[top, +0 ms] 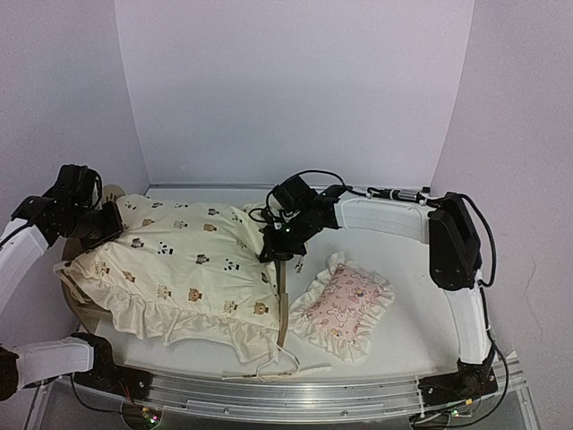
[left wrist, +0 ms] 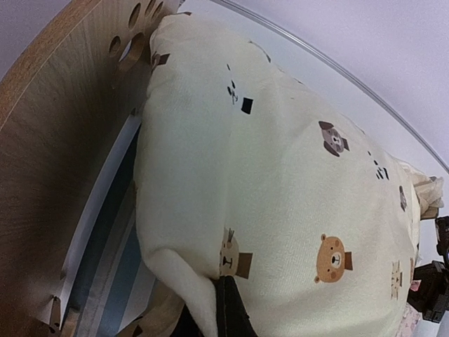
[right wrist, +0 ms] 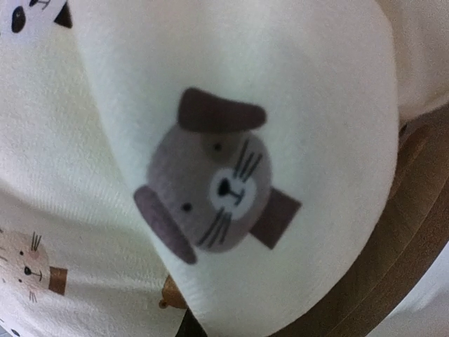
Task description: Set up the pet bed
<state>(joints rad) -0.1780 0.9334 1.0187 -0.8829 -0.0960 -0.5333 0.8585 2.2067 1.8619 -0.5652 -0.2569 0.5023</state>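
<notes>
The pet bed is mostly covered; its light-wood footboard [top: 283,300] stands on edge at the middle and the top of the headboard [top: 113,193] shows at far left. The cream animal-print cushion [top: 179,260] lies draped over the frame. My left gripper [top: 106,224] is shut on the cushion's headboard end. In the left wrist view the cushion [left wrist: 280,161] is pinched at my left gripper [left wrist: 221,298], beside the paw-cutout headboard [left wrist: 56,140] and the striped mattress [left wrist: 112,239]. My right gripper [top: 277,246] is shut on the cushion's footboard end; cushion fabric [right wrist: 210,140] fills its view, with the footboard [right wrist: 386,253] at right.
The pink ruffled pillow [top: 345,305] lies on the table right of the footboard. The cushion's white ties [top: 282,365] trail toward the front aluminium rail [top: 295,392]. White walls enclose the table at the back and sides.
</notes>
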